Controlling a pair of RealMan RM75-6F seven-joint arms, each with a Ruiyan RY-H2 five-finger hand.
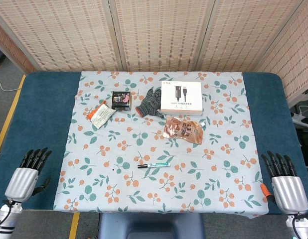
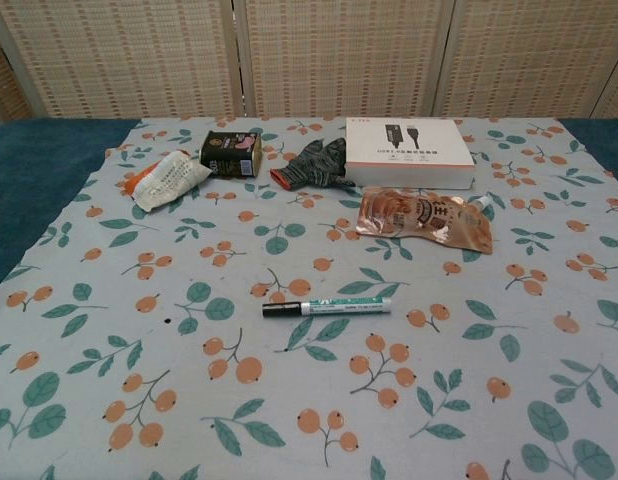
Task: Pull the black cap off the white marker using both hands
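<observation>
The white marker (image 1: 158, 164) (image 2: 341, 306) lies flat on the floral cloth near the table's front middle, its black cap (image 1: 142, 166) (image 2: 280, 310) pointing left. My left hand (image 1: 27, 175) hovers at the front left corner over the blue surface, fingers straight and apart, holding nothing. My right hand (image 1: 285, 183) sits at the front right corner, likewise spread and empty. Both hands are far from the marker. The chest view shows neither hand.
Behind the marker lie a copper foil pouch (image 1: 183, 129), a white cable box (image 1: 181, 97), a grey glove (image 1: 151, 103), a small dark box (image 1: 121, 100) and a white wrapped packet (image 1: 101, 114). The floral cloth (image 1: 94, 164) covers the table's middle; blue surface (image 1: 39, 114) flanks it.
</observation>
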